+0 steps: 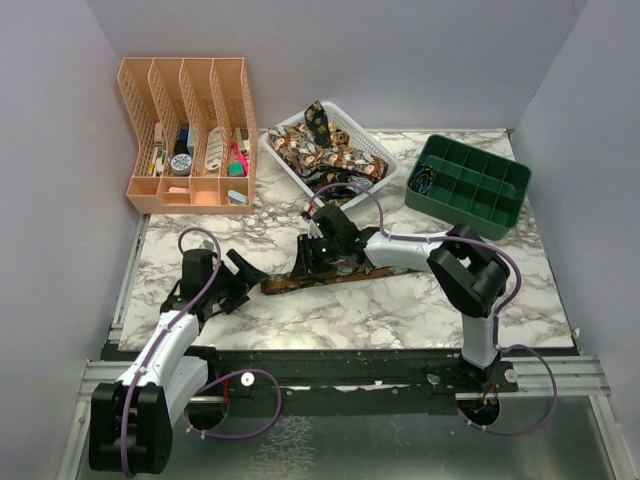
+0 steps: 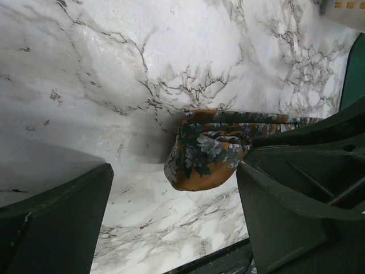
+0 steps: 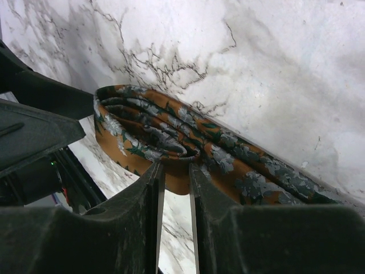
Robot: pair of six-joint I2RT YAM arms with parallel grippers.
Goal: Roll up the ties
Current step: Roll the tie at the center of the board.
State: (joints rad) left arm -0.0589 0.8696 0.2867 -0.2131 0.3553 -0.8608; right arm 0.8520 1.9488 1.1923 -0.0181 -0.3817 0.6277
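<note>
Organizer (image 1: 140,110): a peach slotted rack is seen at the far left of the tabletop (image 1: 400,310), packed with small items.
Left claw (image 2: 174,171): it is held wide open and low over the tabletop. The folded end of the tie lies between the fingers, and nothing is gripped.
Tie (image 1: 285,283): one patterned tie is laid flat across the middle of the tabletop, running left to right. Its left end is doubled over into a few loose layers, and the rest is stretched out unrolled toward the right.
Right claw (image 3: 177,168): it is nearly closed, with only a thin slit left between the fingers. The top fold of the tie appears to be pinched at the tips.
Basket (image 1: 385,170): a white basket is seen at the far centre, with more ties (image 1: 315,150) heaped inside, tangled and unrolled.
Tray (image 1: 470,215): a green compartment tray is seen at the far right. A dark rolled tie sits in one left cell.
Done: one tie is rolled and in the tray, and only the first turns at one end of another are judged to be made.
Left: most of that tie is to be wound up, and then every tie in the basket.
Writing: none can be read, and the items in the organizer are too small for labels to be made out.
</note>
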